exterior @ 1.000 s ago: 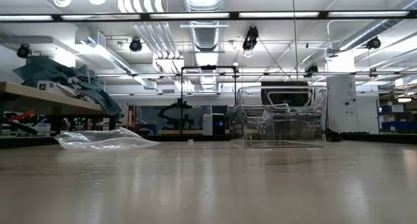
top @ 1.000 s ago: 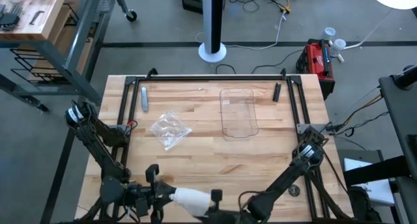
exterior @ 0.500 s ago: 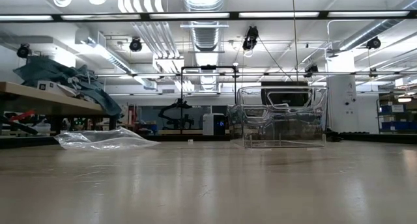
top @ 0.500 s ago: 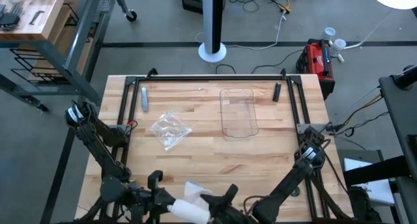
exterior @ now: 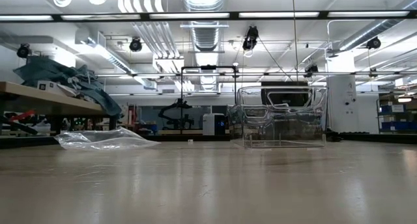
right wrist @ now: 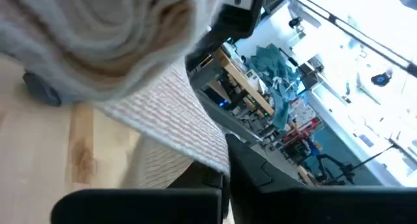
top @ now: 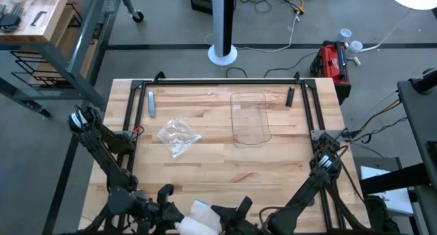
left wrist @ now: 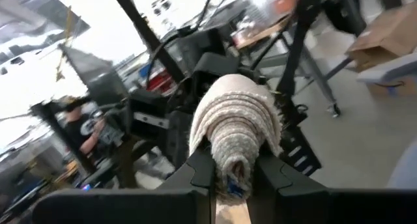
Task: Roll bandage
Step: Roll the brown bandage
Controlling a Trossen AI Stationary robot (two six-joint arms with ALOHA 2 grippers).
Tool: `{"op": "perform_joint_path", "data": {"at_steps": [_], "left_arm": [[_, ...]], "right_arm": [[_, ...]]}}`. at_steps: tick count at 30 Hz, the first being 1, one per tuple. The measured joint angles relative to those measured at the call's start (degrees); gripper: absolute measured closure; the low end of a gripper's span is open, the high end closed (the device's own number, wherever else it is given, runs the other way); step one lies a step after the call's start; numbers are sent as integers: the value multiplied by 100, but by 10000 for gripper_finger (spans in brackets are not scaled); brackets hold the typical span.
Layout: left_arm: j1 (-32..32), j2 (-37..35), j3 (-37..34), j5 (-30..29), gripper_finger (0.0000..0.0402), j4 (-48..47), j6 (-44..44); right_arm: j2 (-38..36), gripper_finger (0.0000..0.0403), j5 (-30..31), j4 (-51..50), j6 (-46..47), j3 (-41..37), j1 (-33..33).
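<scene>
The bandage (top: 199,218) sat at the tabletop's (top: 225,167) near edge, well apart from the tray (top: 250,119) and nearer the robot than it. It was wound into a whitish roll, with a short flat tail (top: 202,206) sticking out toward the right gripper.

The left gripper (left wrist: 231,175) was clamped on the roll: in the left wrist view its two dark fingers (left wrist: 199,172) pressed against either side of the wound gauze, whose layered end (left wrist: 236,123) faced the camera. In the high view this gripper (top: 179,222) reached the roll from the left arm's side.

The right gripper (top: 232,212) met the bandage from the other side, also far from the tray. Its wrist view was filled by the roll (right wrist: 104,35) and a flat woven strip (right wrist: 166,126) running off it; whether its fingers were apart or together could not be told.

A crumpled clear wrapper (top: 178,136) lay just beside the tray, on the left arm's side of it, and a small grey object (top: 151,102) lay beyond the wrapper, by the far frame. In the low view only the wrapper (exterior: 104,139) and tray (exterior: 281,116) showed.
</scene>
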Motion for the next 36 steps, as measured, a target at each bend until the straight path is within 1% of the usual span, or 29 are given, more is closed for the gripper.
{"op": "perform_joint_path", "data": {"at_steps": [3, 9, 11, 14, 16, 19, 24, 27, 30, 32, 36], "left_arm": [[0, -7, 0, 2, 365, -115, -11], [11, -13, 0, 20, 365, -391, -303], [32, -12, 0, 25, 365, -403, -355], [83, -13, 0, -33, 365, -405, -394], [121, -13, -1, -80, 365, -433, -473], [138, -11, -38, -100, 365, -490, -554], [160, -11, -42, -113, 365, -516, -570], [234, -11, -42, -79, 365, -593, -650], [298, -11, -44, 198, 365, -649, -746], [318, -9, -44, 251, 365, -664, -769], [359, -8, -44, 273, 365, -806, -903]], "right_arm": [[0, 403, 30, 0, -464, 161, -15], [0, 403, 156, -12, -1414, 564, 26], [0, 403, 89, -21, -1534, 696, 82], [0, 397, -284, -18, -1355, 896, 161], [0, 384, -406, -47, -1208, 976, 194], [-11, 352, -413, -44, -1245, 990, 247], [-11, 290, -515, 15, -1624, 1023, 255], [-11, 264, -565, 31, -1990, 1085, 245], [-11, 248, -599, 119, -2387, 1124, 235], [-11, 242, -697, 144, -2502, 1166, 234], [-20, 243, -1188, 164, -2530, 1185, 245]]}}
